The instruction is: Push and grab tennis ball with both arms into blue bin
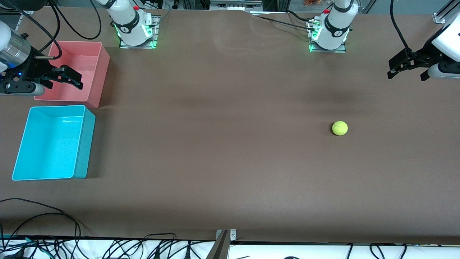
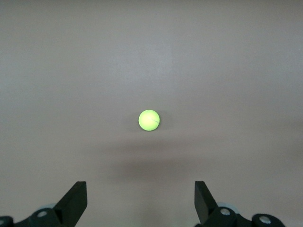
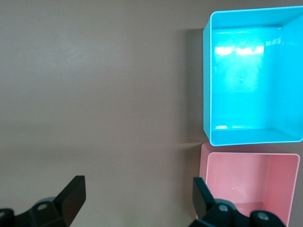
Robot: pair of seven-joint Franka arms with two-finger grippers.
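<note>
Starting at the right arm's end of the surface (image 1: 222,162), brown and matte: right end effector (image 1: 68,76) raised over the pink bin (image 1: 94,72), fingers spread wide apart and clamped on nothing, black fingertips (image 3: 71,196) framing bare brown in the right wrist view with a corner of the pink tub under one of them. Pink bin sitting farther from the front camera, just beside the blue bin (image 1: 81,144), nearly touching wall to wall, both upright with nothing inside. Blue bin nearer to the front camera, bright cyan, tall straight walls, glossy floor catching glare in the right wrist view. Then a long stretch of bare brown across the middle, with the two green-lit arm bases standing along the edge farthest from the front camera. Farther along, toward the left arm's end, tennis ball (image 1: 339,128) resting alone on the surface, small, fuzzy, yellow-green, well apart from both bins and touched by nothing. Lastly, left end effector (image 1: 408,70) held up in the air over the left arm's end of the surface, fingers likewise wide apart and gripping nothing; seen from the left wrist view, ball centred on open brown with black fingertips (image 2: 73,201) spread on either side of it, well clear.
</note>
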